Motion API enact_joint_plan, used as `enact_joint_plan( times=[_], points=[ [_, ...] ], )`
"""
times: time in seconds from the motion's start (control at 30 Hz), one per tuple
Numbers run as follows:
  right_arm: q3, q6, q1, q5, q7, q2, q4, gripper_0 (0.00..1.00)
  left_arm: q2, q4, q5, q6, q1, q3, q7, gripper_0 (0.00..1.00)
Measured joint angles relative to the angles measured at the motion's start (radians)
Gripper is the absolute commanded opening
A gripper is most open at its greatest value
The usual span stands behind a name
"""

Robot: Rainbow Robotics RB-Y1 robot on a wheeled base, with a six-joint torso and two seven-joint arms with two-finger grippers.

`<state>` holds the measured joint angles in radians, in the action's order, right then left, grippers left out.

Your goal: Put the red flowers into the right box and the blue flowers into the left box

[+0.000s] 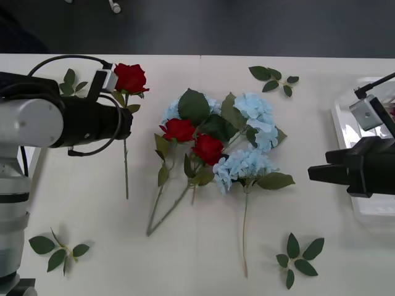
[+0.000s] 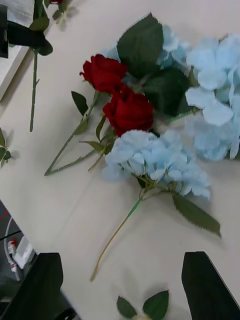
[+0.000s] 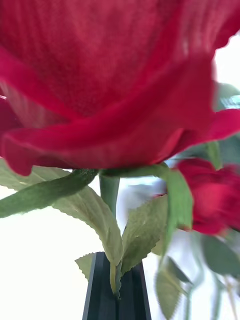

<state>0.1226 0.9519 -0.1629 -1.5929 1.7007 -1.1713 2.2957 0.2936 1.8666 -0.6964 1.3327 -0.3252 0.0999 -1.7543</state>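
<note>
My left gripper (image 1: 127,116) is shut on the stem of one red flower (image 1: 130,78) at the table's far left; in the left wrist view the black fingers (image 3: 116,287) pinch the stem just under the bloom (image 3: 115,80). Two more red flowers (image 1: 179,129) (image 2: 129,110) lie mid-table, tangled with the blue flowers (image 1: 244,165) (image 2: 155,157). My right gripper (image 1: 316,173) (image 2: 121,262) hovers open to the right of the pile, above bare table. The right box (image 1: 342,126) sits at the right edge behind that arm. A white edge under my left arm (image 1: 31,161) may be the left box.
Loose green leaf sprigs lie at the far right (image 1: 272,79), near right (image 1: 299,256), near left (image 1: 58,250) and far left (image 1: 71,83). The held rose's stem (image 1: 126,166) hangs toward the near side. Bare tabletop stretches along the front edge.
</note>
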Motion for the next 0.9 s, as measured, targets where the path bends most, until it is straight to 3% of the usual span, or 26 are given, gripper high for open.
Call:
enact_joint_plan(
  times=[0.33, 0.57, 0.87, 0.9],
  points=[
    [-0.043, -0.208, -0.034, -0.11, 0.096, -0.047, 0.0, 0.7, 0.0, 0.025, -0.435, 0.0, 0.066, 0.16, -0.421, 0.0],
    [-0.239, -0.391, -0.021, -0.114, 0.16, -0.047, 0.035, 0.7, 0.0, 0.025, -0.664, 0.0, 0.096, 0.17, -0.609, 0.0],
    [-0.48, -0.545, 0.075, 0.025, 0.16, -0.035, 0.056, 0.7, 0.0, 0.025, -0.872, 0.001, 0.103, 0.158, -0.908, 0.0],
    [-0.498, -0.571, 0.084, 0.043, 0.16, -0.028, 0.056, 0.75, -0.001, 0.025, -0.9, 0.001, 0.103, 0.152, -0.909, 0.0]
  ],
)
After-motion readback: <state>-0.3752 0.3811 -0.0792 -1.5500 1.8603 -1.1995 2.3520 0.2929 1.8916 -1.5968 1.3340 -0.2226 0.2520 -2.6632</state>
